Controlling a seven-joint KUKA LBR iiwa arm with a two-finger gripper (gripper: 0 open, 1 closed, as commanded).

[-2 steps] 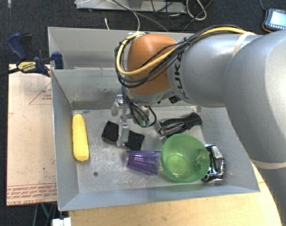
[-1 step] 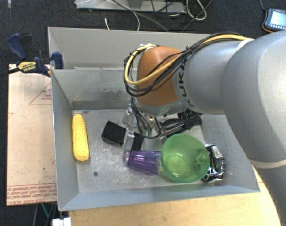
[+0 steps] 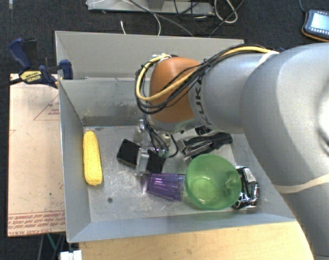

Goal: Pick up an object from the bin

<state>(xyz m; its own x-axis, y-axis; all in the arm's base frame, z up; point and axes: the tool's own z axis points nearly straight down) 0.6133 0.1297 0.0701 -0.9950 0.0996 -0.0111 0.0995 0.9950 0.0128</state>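
hovering low between the black block (image 3: 129,153) and the fallen purple cup (image 3: 165,186) in the middle of the bin (image 3: 72,156), the claw (image 3: 149,158) should, i think, centre on one only; its opening i cannot tell.

Arm (image 3: 272,91): rounded silver-grey casing, running in from the right of the frame and carrying dark lettering near centre. Wrist cover (image 3: 172,88): orange dome. Cables (image 3: 138,88): yellow and black, looping round the dome. Gripper (image 3: 149,158): grey metal, hanging beneath.
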